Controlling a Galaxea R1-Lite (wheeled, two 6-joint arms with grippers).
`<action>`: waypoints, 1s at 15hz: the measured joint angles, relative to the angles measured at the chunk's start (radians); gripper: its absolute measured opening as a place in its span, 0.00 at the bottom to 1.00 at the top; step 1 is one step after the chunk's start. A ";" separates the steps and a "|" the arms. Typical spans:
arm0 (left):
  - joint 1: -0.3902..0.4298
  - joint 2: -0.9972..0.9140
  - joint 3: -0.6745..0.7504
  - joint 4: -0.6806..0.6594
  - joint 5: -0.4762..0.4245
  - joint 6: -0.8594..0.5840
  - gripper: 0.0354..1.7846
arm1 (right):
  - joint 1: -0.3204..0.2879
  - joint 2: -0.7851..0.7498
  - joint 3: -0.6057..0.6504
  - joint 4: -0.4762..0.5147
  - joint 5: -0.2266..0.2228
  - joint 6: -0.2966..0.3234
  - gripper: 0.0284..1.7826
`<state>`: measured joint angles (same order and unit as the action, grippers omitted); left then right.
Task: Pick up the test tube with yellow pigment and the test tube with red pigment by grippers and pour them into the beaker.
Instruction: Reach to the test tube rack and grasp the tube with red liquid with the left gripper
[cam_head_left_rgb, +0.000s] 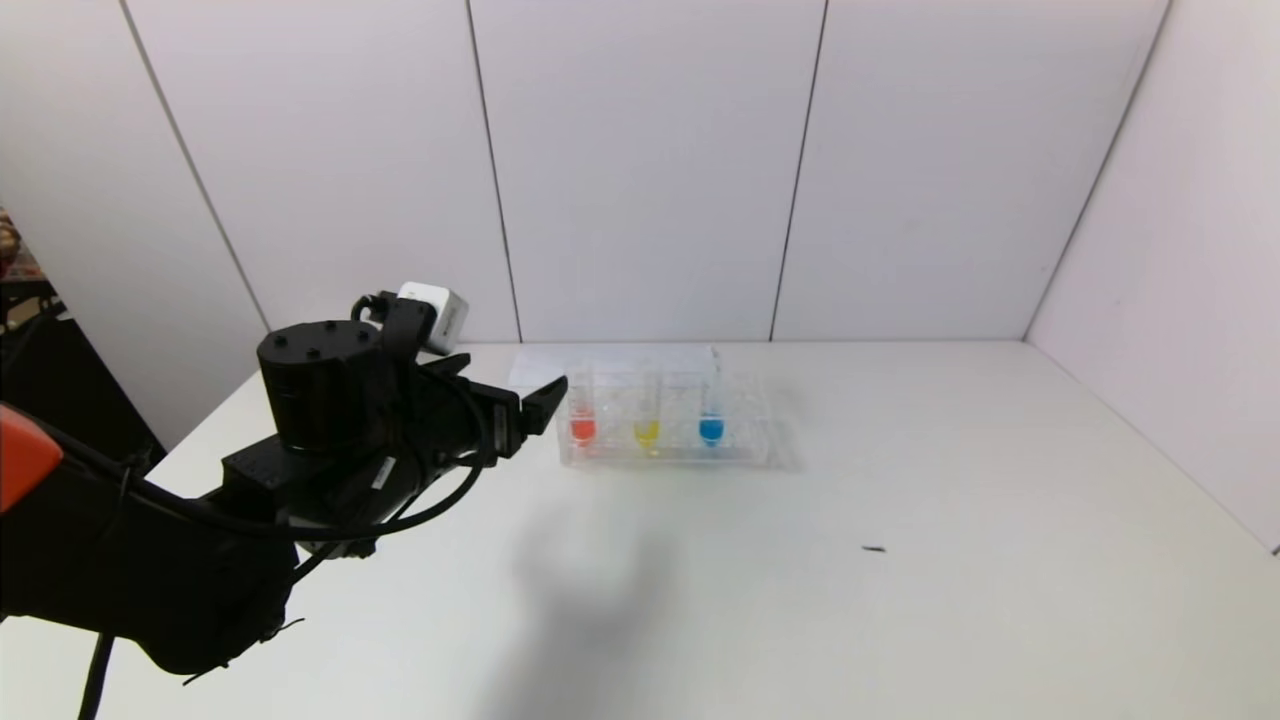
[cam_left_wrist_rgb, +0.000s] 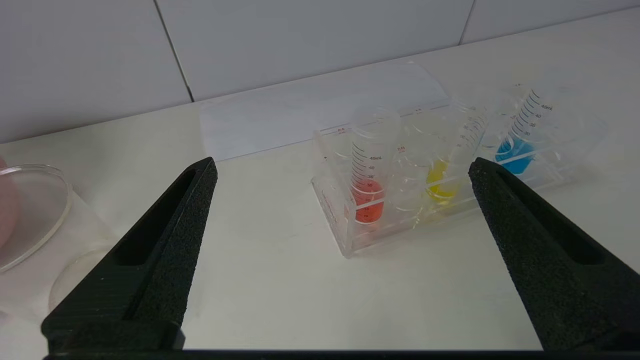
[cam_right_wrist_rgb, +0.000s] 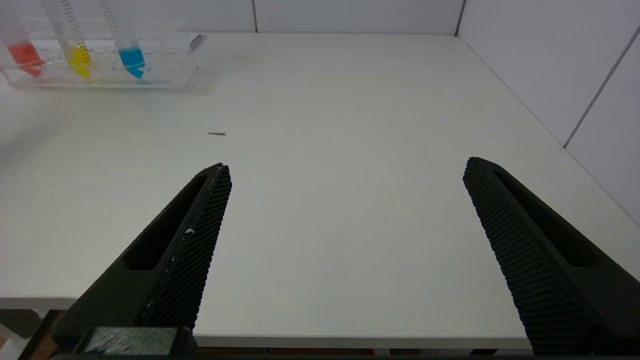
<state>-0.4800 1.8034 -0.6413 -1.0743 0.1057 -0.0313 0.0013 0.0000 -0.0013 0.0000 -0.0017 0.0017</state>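
Left gripper (cam_left_wrist_rgb: 340, 170) raised above table (cam_head_left_rgb: 900, 600), fingers spread wide, nothing between them, nothing touched. Straight ahead of its tips, near but apart: clear tube rack (cam_head_left_rgb: 668, 420) standing on the table by the back wall. In the rack, upright, three tubes in a row: test tube with red pigment (cam_left_wrist_rgb: 369, 170) closest to the left claw, test tube with yellow pigment (cam_left_wrist_rgb: 450, 165) next along in the middle, blue-tipped tube (cam_left_wrist_rgb: 522, 135) farthest. All three seated in rack holes, coloured liquid at the bottoms, graduation marks on the sides. Flat white sheet (cam_left_wrist_rgb: 300, 112) lying on the table behind the rack, against the wall. Beaker (cam_left_wrist_rgb: 35, 225) off to the outer side of the left claw, away from the rack, only partly seen at the edge of the left wrist view; hidden behind the arm in the head view. Something pink just past the beaker, too cut off to tell. Right gripper (cam_right_wrist_rgb: 345, 172) raised at the near table edge, well apart from the rack, fingers spread wide, empty. Small dark speck (cam_right_wrist_rgb: 217, 134) on the table between right claw and rack.
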 joint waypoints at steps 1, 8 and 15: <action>-0.009 0.017 -0.007 -0.016 0.010 0.000 0.99 | 0.000 0.000 0.000 0.000 0.000 0.000 0.95; -0.050 0.130 -0.049 -0.078 0.073 0.001 0.99 | 0.000 0.000 0.000 0.000 0.000 0.000 0.95; -0.095 0.235 -0.122 -0.111 0.176 -0.004 0.99 | 0.000 0.000 0.000 0.000 0.000 0.000 0.95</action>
<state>-0.5749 2.0387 -0.7630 -1.1849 0.2819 -0.0355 0.0009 0.0000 -0.0013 0.0000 -0.0017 0.0017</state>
